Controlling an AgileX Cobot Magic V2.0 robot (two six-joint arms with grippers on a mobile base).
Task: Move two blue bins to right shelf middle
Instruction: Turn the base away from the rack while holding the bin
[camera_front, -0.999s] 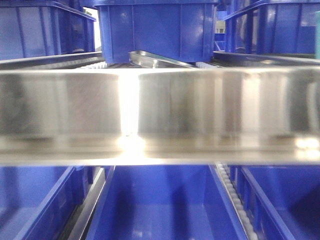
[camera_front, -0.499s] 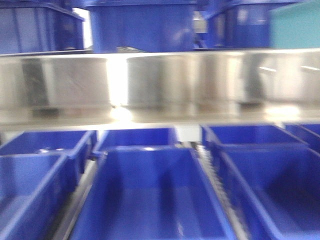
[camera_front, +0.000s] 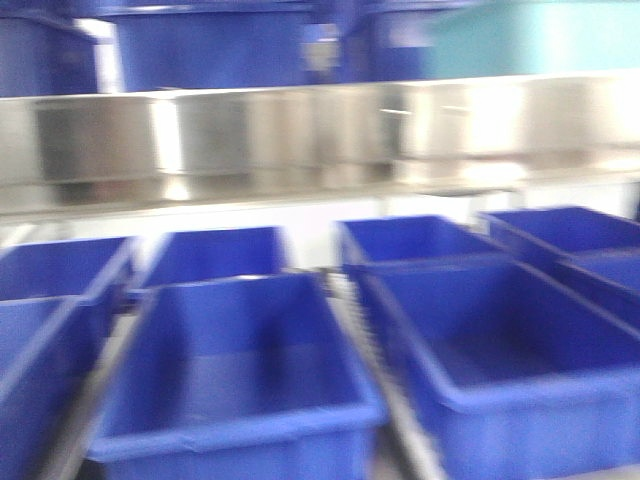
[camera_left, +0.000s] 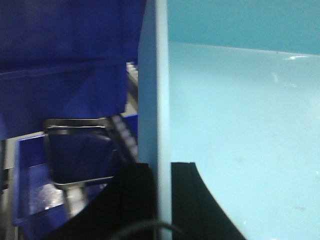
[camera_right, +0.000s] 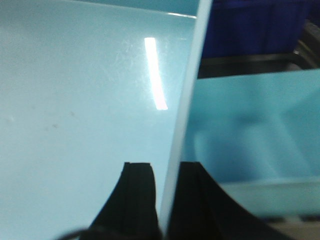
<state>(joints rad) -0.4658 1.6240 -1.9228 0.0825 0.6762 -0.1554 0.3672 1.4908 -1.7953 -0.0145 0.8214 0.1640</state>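
Front view, blurred: dark blue bins (camera_front: 235, 360) sit side by side along the bottom of the frame, open tops up, with more behind them. A steel beam (camera_front: 320, 135) runs across above them. The pale blue bin (camera_front: 530, 35) shows at the upper right, above the beam.

Left wrist view: the left claw (camera_left: 161, 167) is clamped on the pale bin's upright wall at bottom centre, one black finger (camera_left: 135, 187) on each face. The bin's inside fills the right.

Right wrist view: the right claw (camera_right: 167, 170) is clamped on another wall of that bin the same way, at bottom centre.
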